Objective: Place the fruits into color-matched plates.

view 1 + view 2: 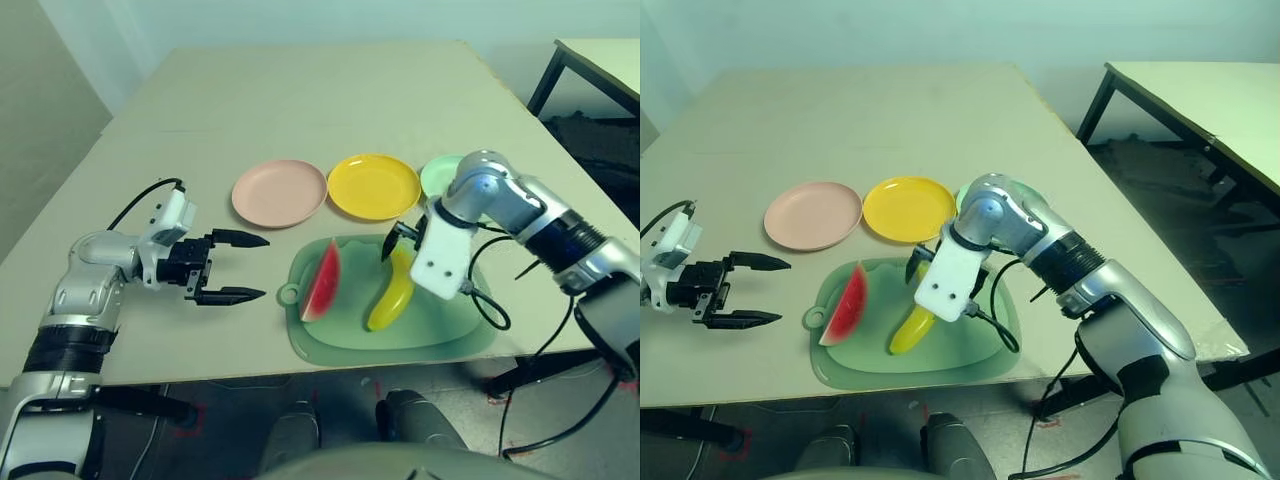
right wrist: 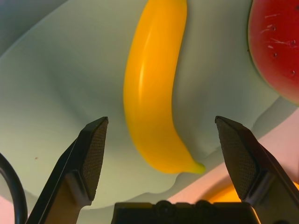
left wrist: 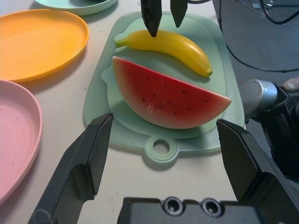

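Right wrist view: the right pincer (image 2: pixel 159 154) hangs fingers apart, pointing down over the stem end of the banana (image 2: pixel 154 88), which lies on the pale green mat (image 1: pixel 440 335) beside the watermelon wedge (image 1: pixel 322 282), apart from it. Risk, as a judgement: the fingers straddle the curved fruit near its tapering tip, so a closure there could squeeze it out sideways or roll it against the wedge; a descent too deep would press the tips into the mat and drag it. The left pincer (image 1: pixel 232 267), also spread, waits level above the counter (image 1: pixel 300 100) just beside the mat's ring tab, facing the wedge. Beyond the mat stand the pink plate (image 1: pixel 279 192), the yellow plate (image 1: pixel 373 186) and the mint plate (image 1: pixel 438 175), the last partly hidden behind the right arm. The way to the yellow plate looks open.
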You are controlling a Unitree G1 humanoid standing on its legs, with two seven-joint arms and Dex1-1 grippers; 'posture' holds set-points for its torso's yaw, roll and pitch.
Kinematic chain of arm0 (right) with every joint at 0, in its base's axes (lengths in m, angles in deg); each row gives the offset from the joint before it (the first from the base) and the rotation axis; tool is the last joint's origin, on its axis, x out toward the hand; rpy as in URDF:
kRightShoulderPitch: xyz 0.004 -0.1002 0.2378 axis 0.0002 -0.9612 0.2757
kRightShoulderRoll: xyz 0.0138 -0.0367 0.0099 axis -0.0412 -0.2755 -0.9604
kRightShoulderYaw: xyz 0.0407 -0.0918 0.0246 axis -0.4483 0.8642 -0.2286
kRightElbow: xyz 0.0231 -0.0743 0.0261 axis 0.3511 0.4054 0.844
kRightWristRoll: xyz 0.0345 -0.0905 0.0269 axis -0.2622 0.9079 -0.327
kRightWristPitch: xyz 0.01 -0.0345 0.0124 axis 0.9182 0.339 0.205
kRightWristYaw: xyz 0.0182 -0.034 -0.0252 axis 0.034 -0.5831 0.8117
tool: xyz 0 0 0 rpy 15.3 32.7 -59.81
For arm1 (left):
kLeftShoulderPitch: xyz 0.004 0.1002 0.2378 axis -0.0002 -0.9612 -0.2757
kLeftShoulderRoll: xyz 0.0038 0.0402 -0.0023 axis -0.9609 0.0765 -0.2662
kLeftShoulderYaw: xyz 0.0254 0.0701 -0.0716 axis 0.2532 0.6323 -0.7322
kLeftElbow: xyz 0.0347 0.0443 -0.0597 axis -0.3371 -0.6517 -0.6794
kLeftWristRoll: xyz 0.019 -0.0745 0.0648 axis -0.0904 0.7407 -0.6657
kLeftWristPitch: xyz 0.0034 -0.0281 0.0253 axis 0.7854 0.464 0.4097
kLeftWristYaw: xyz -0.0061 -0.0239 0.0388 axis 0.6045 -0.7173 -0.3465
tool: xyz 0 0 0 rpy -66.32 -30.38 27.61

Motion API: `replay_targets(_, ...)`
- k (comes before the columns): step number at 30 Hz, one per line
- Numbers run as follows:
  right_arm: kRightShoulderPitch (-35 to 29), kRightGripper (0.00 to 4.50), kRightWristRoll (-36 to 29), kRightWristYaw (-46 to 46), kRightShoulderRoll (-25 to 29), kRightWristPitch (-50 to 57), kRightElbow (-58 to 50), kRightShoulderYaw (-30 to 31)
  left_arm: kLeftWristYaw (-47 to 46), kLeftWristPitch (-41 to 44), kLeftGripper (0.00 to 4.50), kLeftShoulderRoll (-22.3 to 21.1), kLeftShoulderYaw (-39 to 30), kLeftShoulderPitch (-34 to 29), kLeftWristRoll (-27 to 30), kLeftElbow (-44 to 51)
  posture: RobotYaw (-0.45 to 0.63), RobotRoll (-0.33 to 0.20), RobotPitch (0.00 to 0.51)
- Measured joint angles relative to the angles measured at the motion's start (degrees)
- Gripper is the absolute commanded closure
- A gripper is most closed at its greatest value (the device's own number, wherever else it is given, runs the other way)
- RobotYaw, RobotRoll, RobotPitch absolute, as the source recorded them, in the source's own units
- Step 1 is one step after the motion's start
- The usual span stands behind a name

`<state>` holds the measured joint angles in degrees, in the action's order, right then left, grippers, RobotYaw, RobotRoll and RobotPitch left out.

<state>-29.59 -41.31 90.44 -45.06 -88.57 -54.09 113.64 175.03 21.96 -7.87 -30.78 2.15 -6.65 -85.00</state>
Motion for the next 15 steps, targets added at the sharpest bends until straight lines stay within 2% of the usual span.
replay_targets(4, -0.45, 0.04, 2.03, 0.04, -0.83, -0.01, 2.51, 0.21, -0.2, -0.32, 0.0, 0.0, -0.56, -0.15, 0.02, 0.15, -0.05, 0.0, 0.061)
replay_targets(7, -1.17, 0.41, 2.61, 0.08, -0.52, 0.58, 3.22, 1.36, -0.54, -0.45, 0.0, 0.0, -0.96, -0.74, 0.07, 0.42, -0.04, 0.0, 0.059)
replay_targets(13, -1.47, 2.6, 2.23, 0.15, 3.72, 2.77, 3.07, 4.64, -0.99, -0.79, 0.0, 0.0, -1.74, -1.74, 0.22, 0.91, -0.05, 0.0, 0.056)
replay_targets(14, -1.49, 2.83, 2.15, 0.14, 4.07, 2.91, 2.97, 4.72, -0.99, -0.81, 0.0, 0.0, -1.75, -1.75, 0.23, 0.93, -0.06, 0.0, 0.056)
replay_targets(15, -1.49, 2.83, 2.06, 0.14, 4.43, 3.13, 2.9, 4.87, -0.99, -0.89, 0.0, 0.0, -1.76, -1.75, 0.25, 0.95, -0.06, 0.0, 0.056)
